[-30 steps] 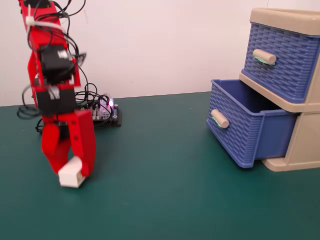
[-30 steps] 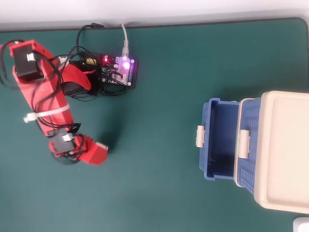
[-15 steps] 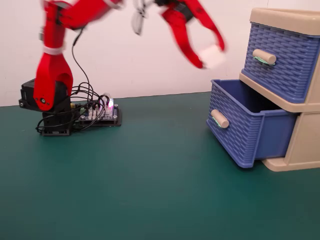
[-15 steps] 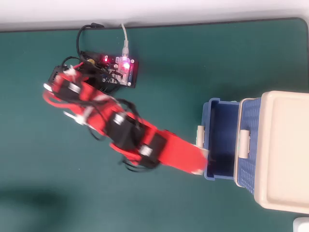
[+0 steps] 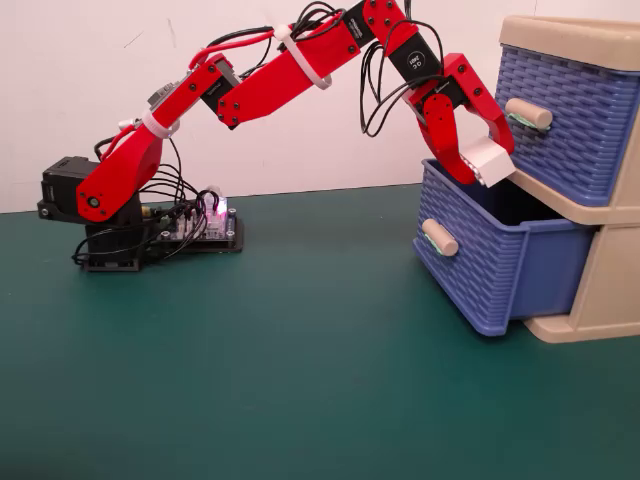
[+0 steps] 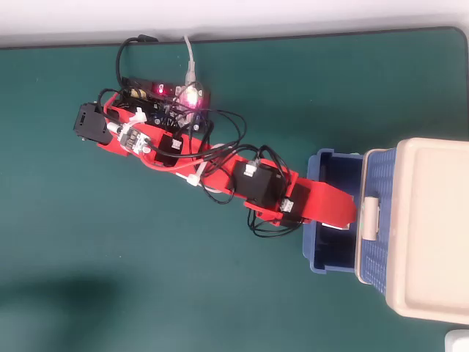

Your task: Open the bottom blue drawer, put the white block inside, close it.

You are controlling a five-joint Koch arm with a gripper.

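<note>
Gripper [image 5: 487, 165], upper right of the fixed view, fingers clamped on the white block [image 5: 489, 158], above the pulled-out bottom blue drawer [image 5: 495, 260].

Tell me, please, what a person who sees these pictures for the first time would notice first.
The bright red robot arm stretches from its base at the left of the fixed view toward the beige cabinet frame at the right. Its gripper holds the small white rectangular block just above the pulled-out bottom blue wicker-textured drawer. The identical upper blue drawer is shut.
</note>
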